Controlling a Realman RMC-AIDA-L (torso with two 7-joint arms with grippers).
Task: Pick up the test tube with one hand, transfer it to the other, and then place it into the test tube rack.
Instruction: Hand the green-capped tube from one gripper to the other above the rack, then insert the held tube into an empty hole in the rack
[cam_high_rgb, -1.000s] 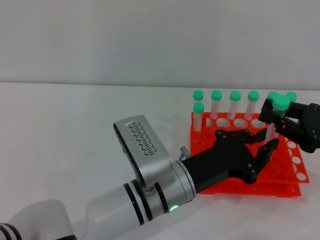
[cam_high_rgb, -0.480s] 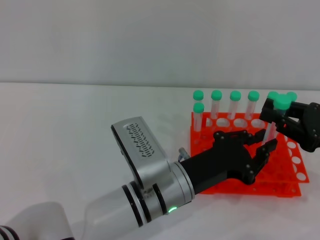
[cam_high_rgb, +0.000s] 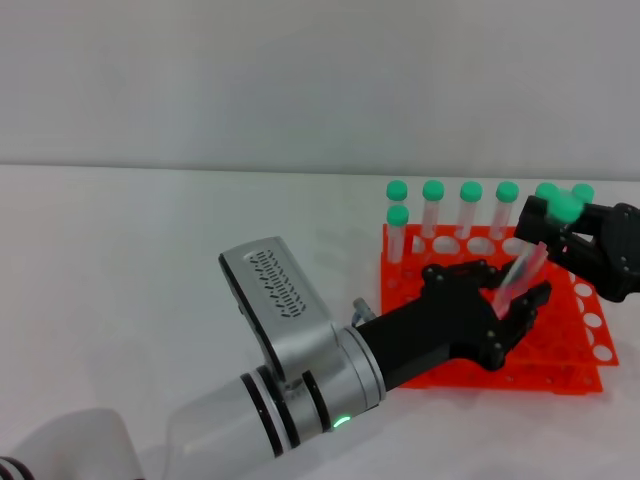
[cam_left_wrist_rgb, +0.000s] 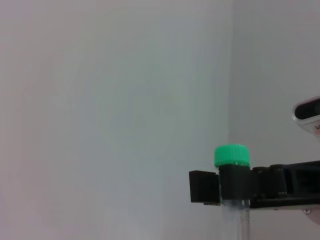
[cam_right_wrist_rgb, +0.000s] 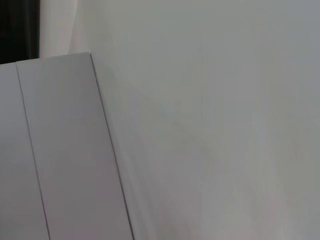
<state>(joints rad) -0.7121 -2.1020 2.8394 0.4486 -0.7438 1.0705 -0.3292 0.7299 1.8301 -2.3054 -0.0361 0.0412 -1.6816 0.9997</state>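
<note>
We see a smooth white matte surface (cam_high_rgb: 150, 260) filling the lower part of the head view, meeting a plain pale grey wall (cam_high_rgb: 300, 80) along a straight horizontal line. The light is soft and even. In the right wrist view, a flat pale grey panel (cam_right_wrist_rgb: 55, 150) has a thin vertical seam.

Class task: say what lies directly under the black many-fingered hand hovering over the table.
The bright orange-red plastic rack lies under the black left end effector. Its holes there are hidden. A clear green-capped tube slants above.
</note>
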